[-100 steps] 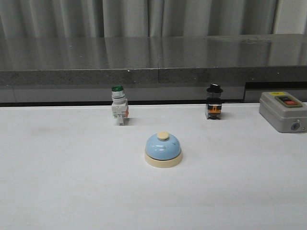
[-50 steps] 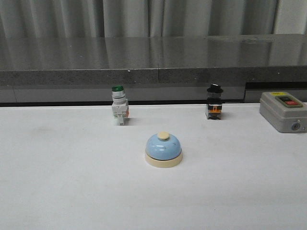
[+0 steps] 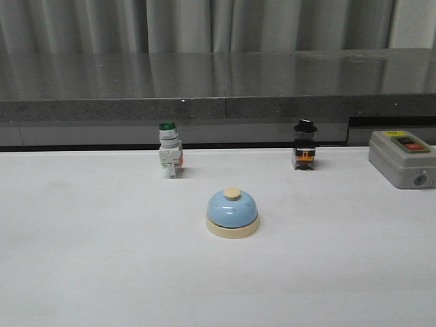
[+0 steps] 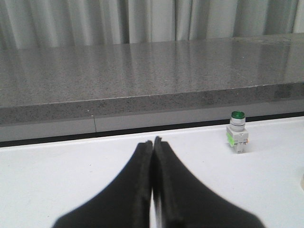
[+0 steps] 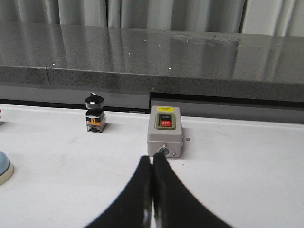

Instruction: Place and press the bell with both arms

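Right now: small blue bell (image 3: 232,212) sitting upright on the white table (image 3: 95,266), about in the middle, on its cream base with the cream knob on top. Touched by nothing. Only its edge peeking into the right wrist view (image 5: 4,167).

Farther back and to the left of the bell: white switch with a green cap (image 3: 169,150), standing up near the far edge of the table. Also seen in the left wrist view (image 4: 237,131). Farther back and to the right: little black switch with a black knob (image 3: 304,145), also standing up. Seen in the right wrist view too (image 5: 94,113). At the far right edge of the table: grey box with a green button and a red button (image 3: 402,158), well apart from the bell. Right in front of the right gripper in the right wrist view (image 5: 165,131).

Behind the table: long dark stone counter (image 3: 218,85), and grey curtains (image 3: 204,26) behind that.

No arms in the front view. Left gripper (image 4: 153,142) low over bare table, fingers (image 4: 141,171) pressed together, holding nothing. Right gripper (image 5: 151,159) just the same, fingers (image 5: 142,185) pressed together, holding nothing, tips pointing at the grey box. Both grippers away from the bell.
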`<state>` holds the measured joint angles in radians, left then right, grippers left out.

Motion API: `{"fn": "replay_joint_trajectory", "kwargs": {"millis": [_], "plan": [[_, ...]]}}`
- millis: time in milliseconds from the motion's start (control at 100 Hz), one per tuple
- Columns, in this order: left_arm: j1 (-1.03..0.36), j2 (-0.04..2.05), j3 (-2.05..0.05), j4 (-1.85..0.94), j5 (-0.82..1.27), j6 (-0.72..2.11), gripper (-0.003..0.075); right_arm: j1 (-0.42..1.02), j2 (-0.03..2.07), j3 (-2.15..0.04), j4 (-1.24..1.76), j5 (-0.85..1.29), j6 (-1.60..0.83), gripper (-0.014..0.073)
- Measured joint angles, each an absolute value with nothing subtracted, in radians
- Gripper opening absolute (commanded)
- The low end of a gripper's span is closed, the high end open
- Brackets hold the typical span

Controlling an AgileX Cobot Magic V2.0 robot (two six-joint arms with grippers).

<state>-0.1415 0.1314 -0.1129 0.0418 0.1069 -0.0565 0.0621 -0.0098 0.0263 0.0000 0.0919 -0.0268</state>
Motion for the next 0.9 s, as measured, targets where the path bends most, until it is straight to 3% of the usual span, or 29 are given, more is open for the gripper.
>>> {"fn": "replay_joint_trajectory", "kwargs": {"millis": [300,900], "plan": [[-0.055,-0.004,-0.001,0.042,0.091,-0.062,-0.0020,0.062,-0.010,0.026,0.000,0.092,-0.027,-0.0070],[-0.053,-0.004,-0.001,0.042,0.012,-0.062,-0.0020,0.062,-0.010,0.026,0.000,0.090,-0.027,-0.0070]]}}
